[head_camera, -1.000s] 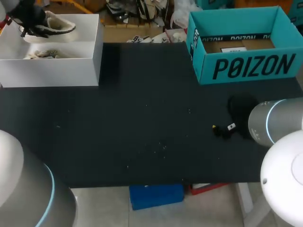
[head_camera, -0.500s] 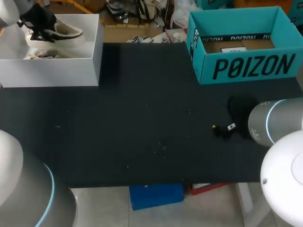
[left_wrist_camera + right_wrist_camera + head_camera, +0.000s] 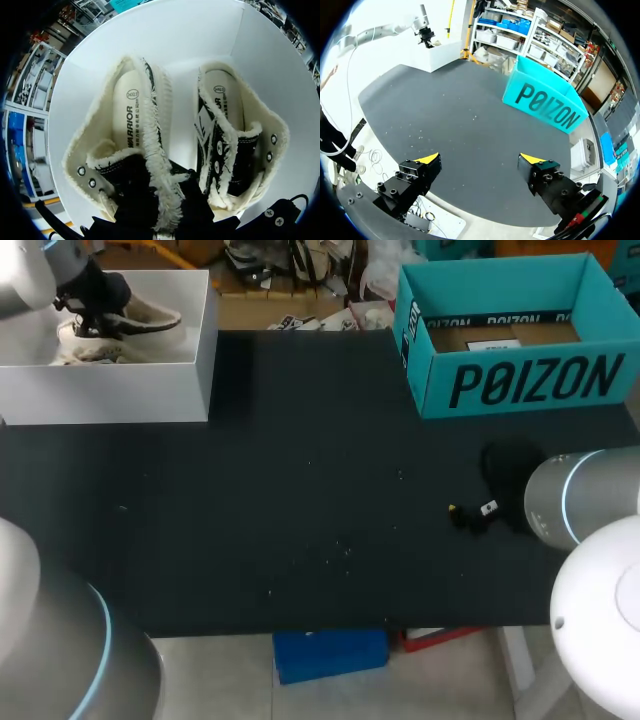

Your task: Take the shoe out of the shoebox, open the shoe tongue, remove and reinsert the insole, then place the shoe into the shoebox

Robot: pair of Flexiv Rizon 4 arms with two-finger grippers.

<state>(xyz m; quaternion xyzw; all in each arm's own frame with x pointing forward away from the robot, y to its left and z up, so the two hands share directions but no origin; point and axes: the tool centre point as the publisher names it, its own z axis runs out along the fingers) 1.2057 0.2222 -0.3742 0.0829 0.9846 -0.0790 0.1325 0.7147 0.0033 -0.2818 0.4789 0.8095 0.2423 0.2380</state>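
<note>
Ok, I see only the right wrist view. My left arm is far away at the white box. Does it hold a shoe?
Observer: Yes. In the head view the jaws of the left gripper hold one cream shoe being lowered into the white shoebox, not yet over the table.
Operator: Is there a second shoe in that box?
Observer: Yes, the left wrist view shows a second shoe lying beside the held one, opening upward.
Operator: And what is inside the teal box?
Observer: Only brown cardboard on the floor of the teal box; no shoe.
</note>
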